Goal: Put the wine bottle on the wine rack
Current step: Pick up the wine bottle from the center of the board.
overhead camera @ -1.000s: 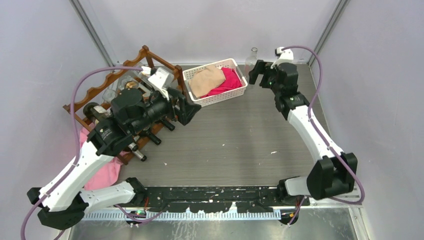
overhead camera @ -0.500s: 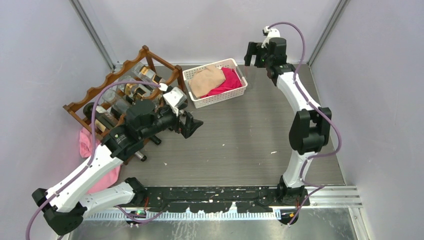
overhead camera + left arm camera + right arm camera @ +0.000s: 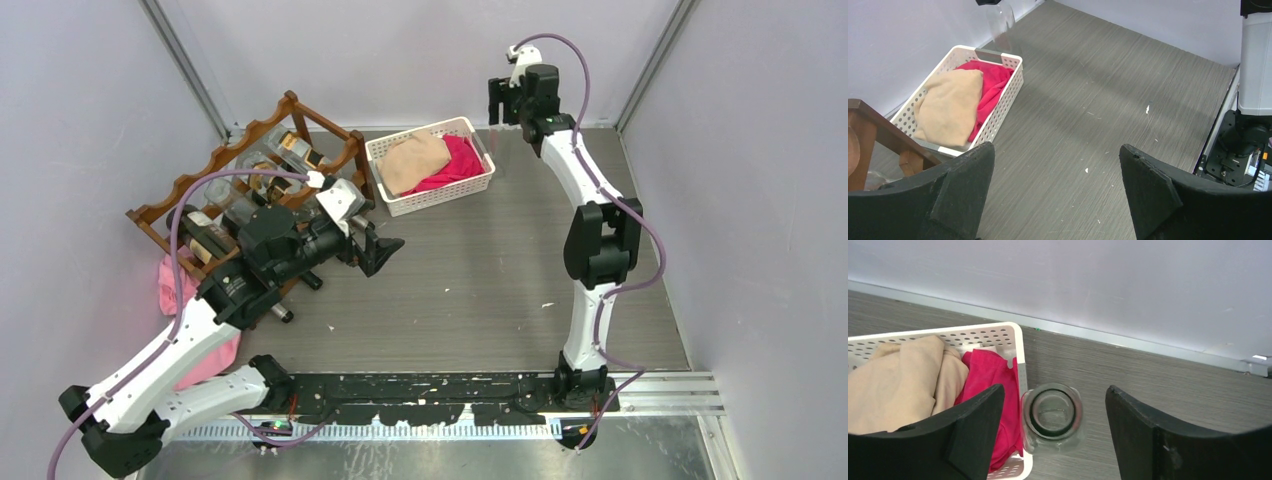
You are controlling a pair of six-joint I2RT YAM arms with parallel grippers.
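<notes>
right fingers (image 3: 973, 435) now over wine bottle (image 3: 1053, 415), apart

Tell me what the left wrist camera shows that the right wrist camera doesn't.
Only the left wrist view: a corner of the wooden rack and the right arm's base. Only the right wrist view: the bottle seen from straight above, mouth open, standing between the fingers of the right tool without touching them. Both: that bottle, the white basket beside it, and the beige cloth and red cloth inside.
</notes>
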